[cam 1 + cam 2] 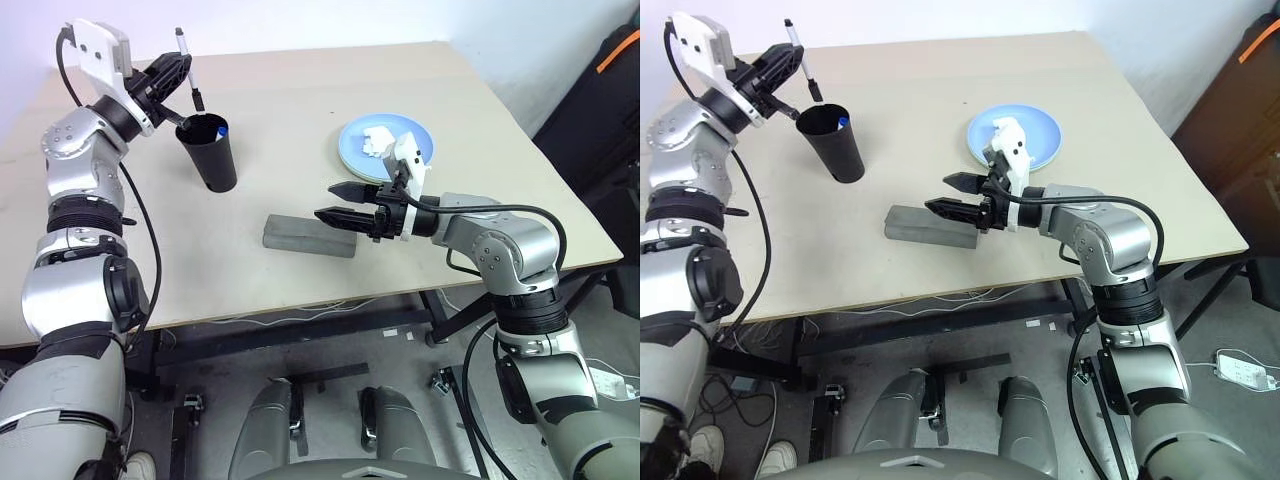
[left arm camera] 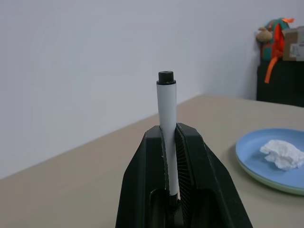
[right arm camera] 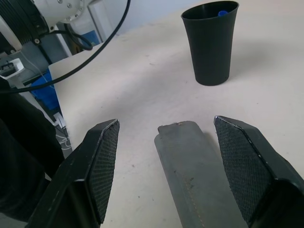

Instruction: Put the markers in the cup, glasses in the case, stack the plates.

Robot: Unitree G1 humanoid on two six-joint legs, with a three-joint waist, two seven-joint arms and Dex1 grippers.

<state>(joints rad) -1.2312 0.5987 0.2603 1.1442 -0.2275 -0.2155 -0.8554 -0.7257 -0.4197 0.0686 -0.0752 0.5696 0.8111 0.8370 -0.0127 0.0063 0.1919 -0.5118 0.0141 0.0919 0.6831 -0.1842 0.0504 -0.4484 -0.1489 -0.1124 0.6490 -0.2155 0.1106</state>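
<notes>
The black-capped marker (image 1: 187,68) stands nearly upright, clamped between the fingers of the left gripper (image 1: 172,80), just above and behind the rim of the black cup (image 1: 210,152). A blue-tipped marker (image 1: 221,129) already sits inside that cup. The grey case (image 1: 309,236) lies closed on the table (image 1: 300,120), with the right gripper (image 1: 336,201) over its end, fingers spread apart and empty. A crumpled tissue (image 1: 379,140) rests on the stacked plates (image 1: 420,135) beyond.
</notes>
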